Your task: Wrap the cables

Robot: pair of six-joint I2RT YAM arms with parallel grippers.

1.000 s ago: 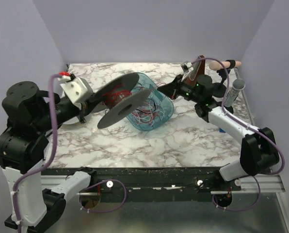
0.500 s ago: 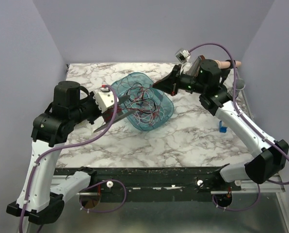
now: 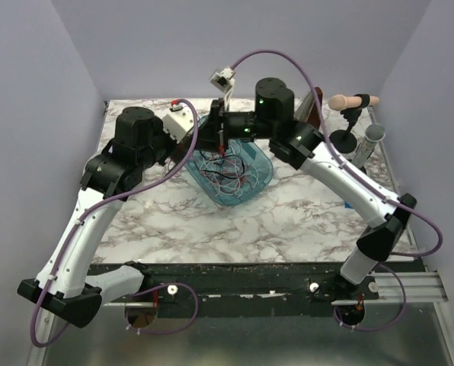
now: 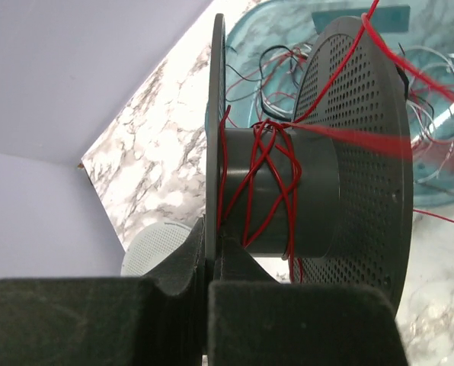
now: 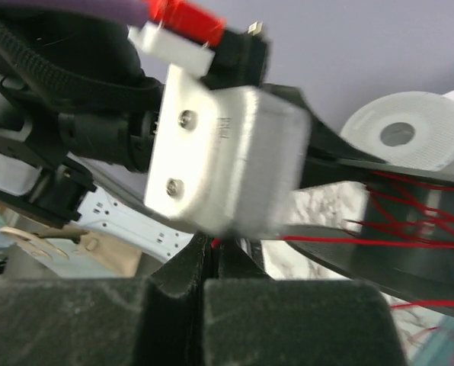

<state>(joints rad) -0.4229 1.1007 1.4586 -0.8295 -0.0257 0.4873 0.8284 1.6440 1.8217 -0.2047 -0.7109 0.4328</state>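
1 spool (image 4: 318, 198) in left gripper (image 4: 209, 255), red cable (image 5: 341, 241) in right gripper (image 5: 209, 258).

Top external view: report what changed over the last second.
The left claw carried the spool away from the arm bases to the teal basin's far-left rim. The right claw rose and swung left over the basin, pulling the red cable along. Unchanged: both claws shut, left on the spool's flange, right on the red cable; basin and loose cables in place.
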